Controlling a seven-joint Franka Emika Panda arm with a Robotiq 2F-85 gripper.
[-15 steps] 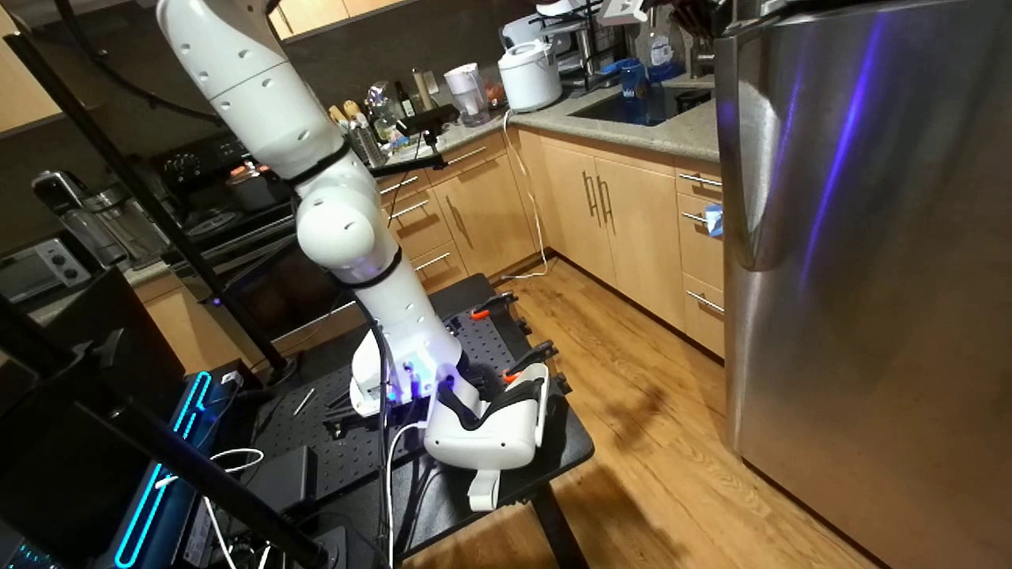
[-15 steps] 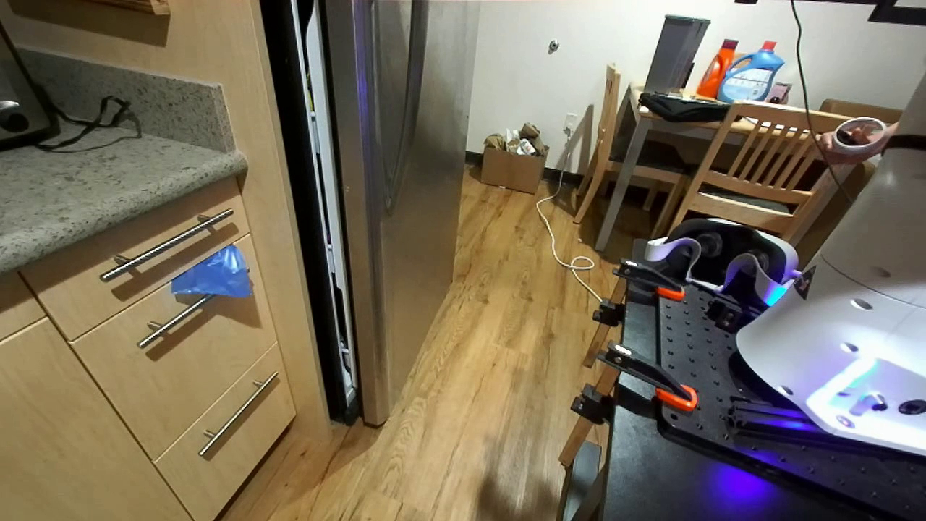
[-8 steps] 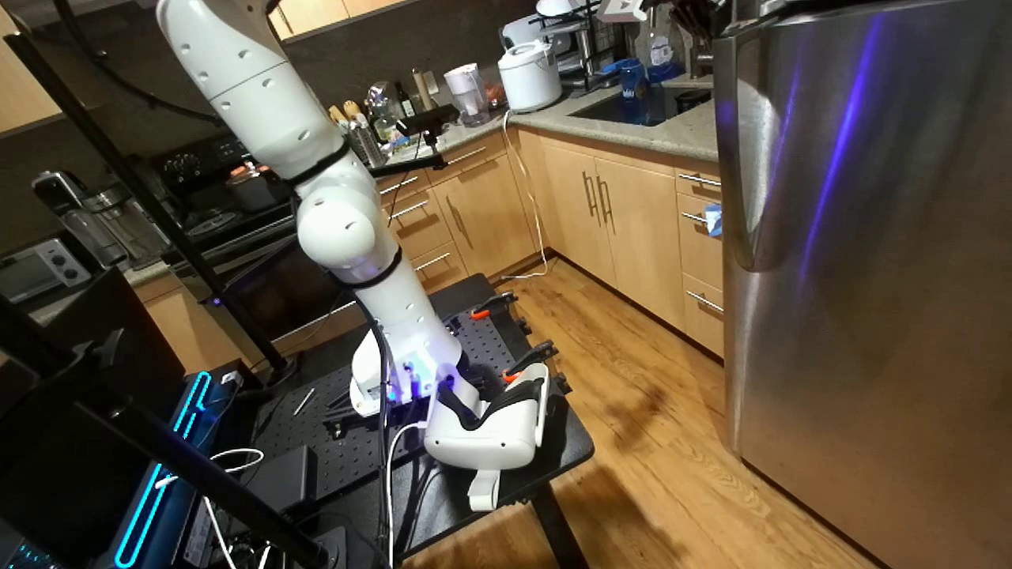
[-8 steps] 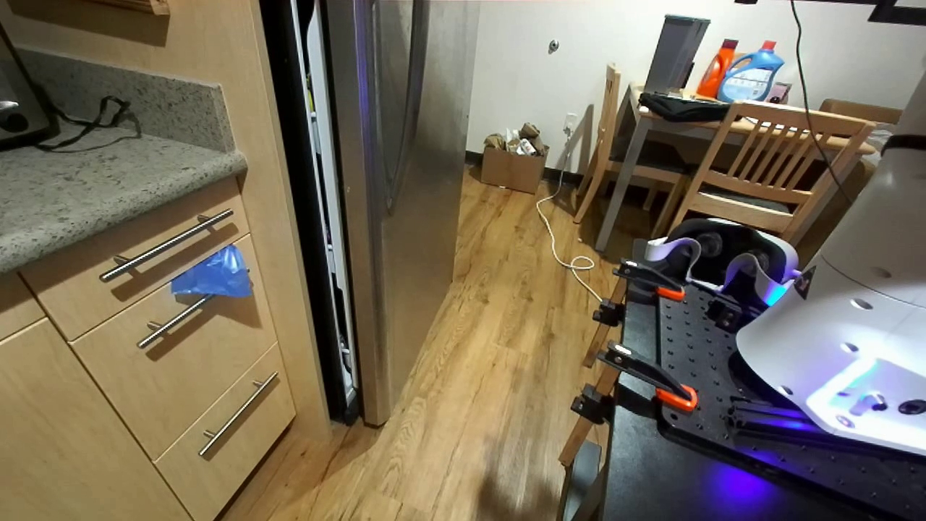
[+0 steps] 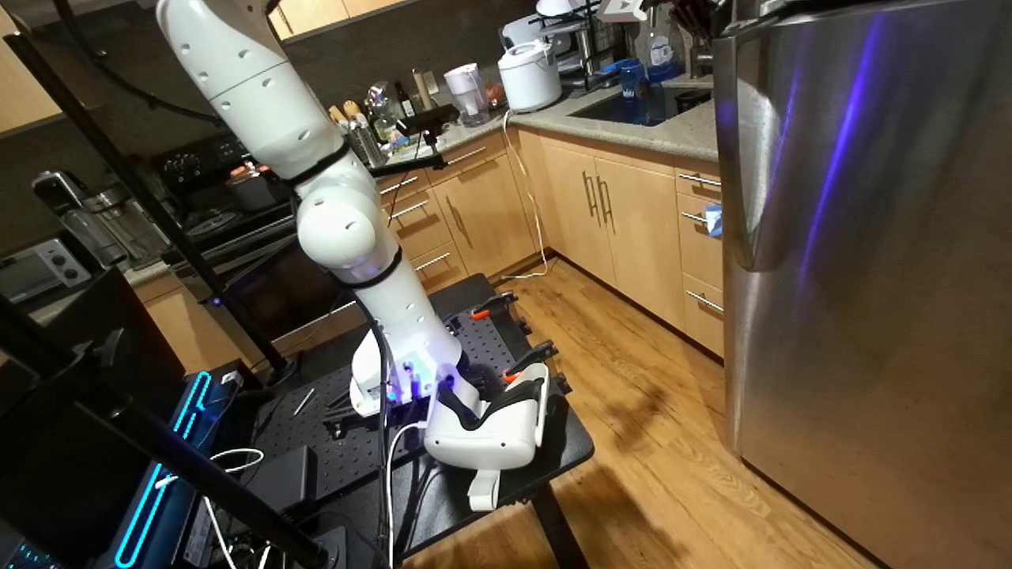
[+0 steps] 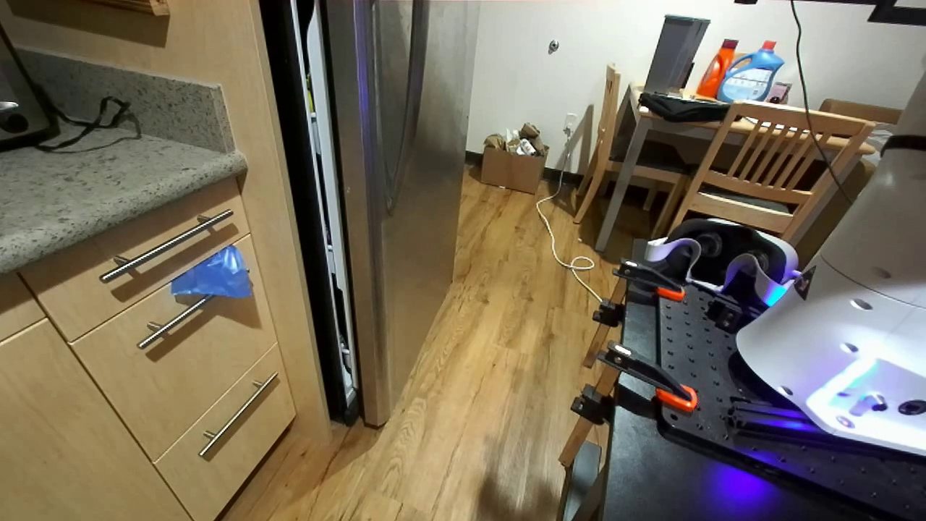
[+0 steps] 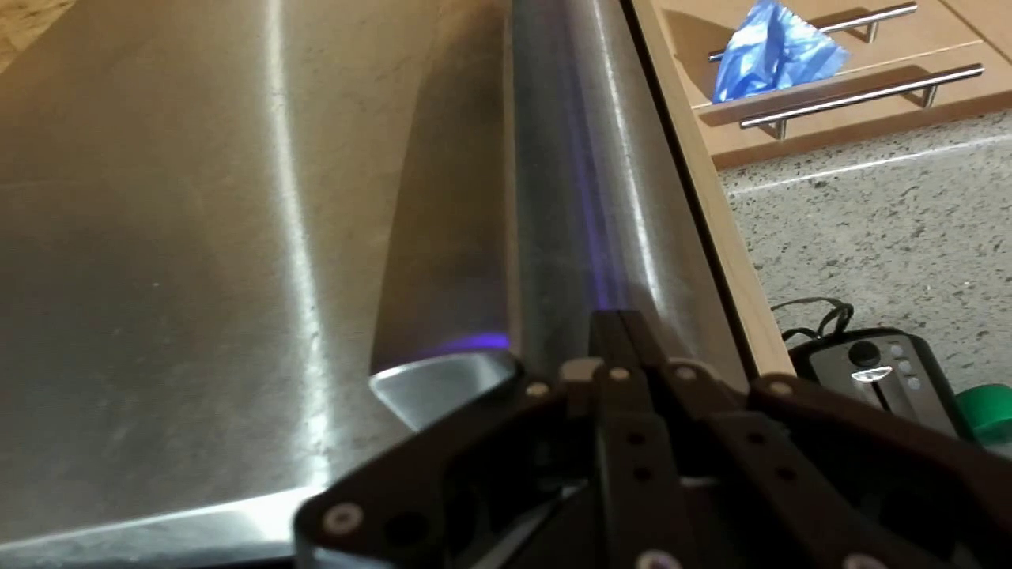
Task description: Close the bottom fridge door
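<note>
Rn gripper jaws tog., empty; fridge door ajar, top cropped in an ext. view.

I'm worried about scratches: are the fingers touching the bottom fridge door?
Cannot tell: in the wrist view, the fingers overlap the bottom fridge door, with neither contact nor gap plain.

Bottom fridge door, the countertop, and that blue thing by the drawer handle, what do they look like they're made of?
Bottom fridge door: probably brushed stainless steel, from its satin sheen and smeared purple reflections. Countertop: speckled grey, low shine; granite or imitation, can't tell. Blue thing: likely thin plastic, being glossy and crinkled.
</note>
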